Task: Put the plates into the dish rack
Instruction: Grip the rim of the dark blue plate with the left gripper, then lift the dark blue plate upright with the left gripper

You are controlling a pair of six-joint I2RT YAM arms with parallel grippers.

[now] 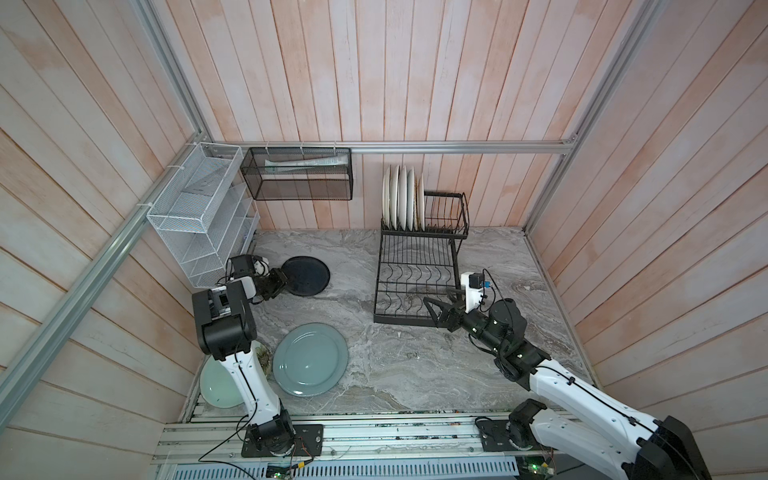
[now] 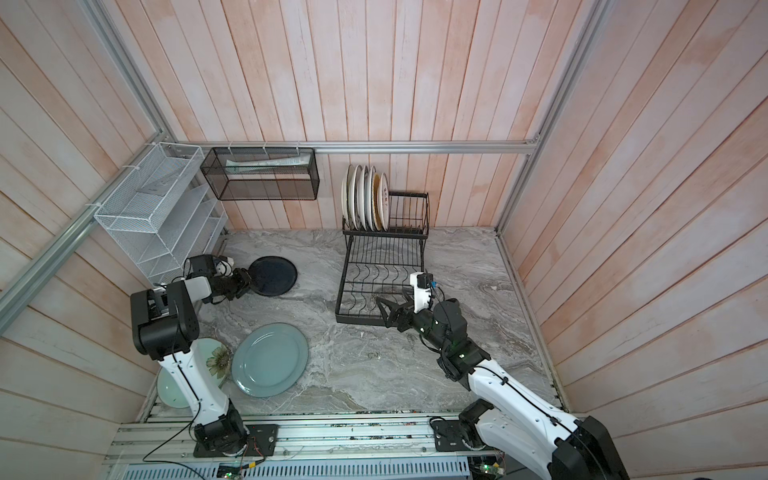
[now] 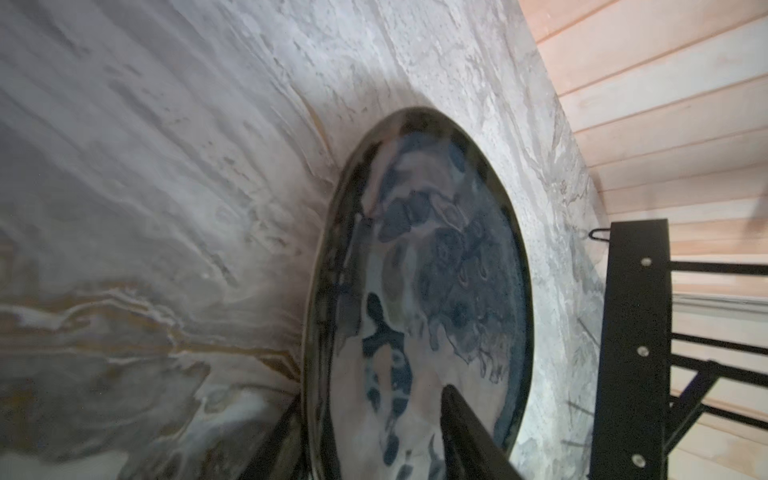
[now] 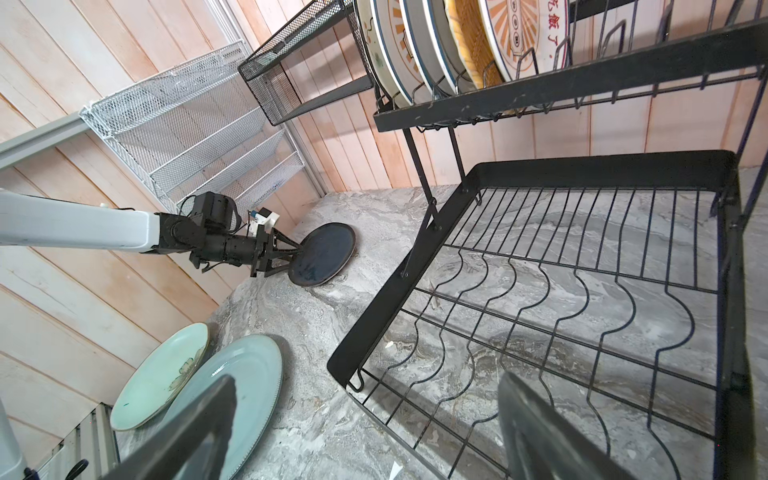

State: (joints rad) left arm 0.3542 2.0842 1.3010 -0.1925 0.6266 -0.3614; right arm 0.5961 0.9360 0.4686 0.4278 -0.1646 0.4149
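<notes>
A black plate (image 1: 307,276) (image 2: 274,276) (image 3: 436,270) (image 4: 324,253) lies on the marble top at the back left. My left gripper (image 1: 282,280) (image 2: 247,279) (image 3: 374,395) straddles its near rim, one finger over the plate and one outside the rim, jaws still apart. A grey-blue plate (image 1: 311,359) (image 2: 270,359) (image 4: 257,374) and a pale green flowered plate (image 1: 216,386) (image 4: 162,374) lie at the front left. The black wire dish rack (image 1: 377,286) (image 2: 340,291) (image 4: 374,324) holds several upright plates (image 1: 403,199) (image 4: 457,41) in its upper tier. My right gripper (image 1: 438,296) (image 2: 391,296) (image 4: 365,378) hovers wide open and empty over the rack's front corner.
A white mesh organizer (image 1: 199,216) and a black fine-mesh basket (image 1: 297,174) hang on the back-left walls, close above my left arm. Wooden walls close in three sides. The rack's lower tier shows only bare wavy wires.
</notes>
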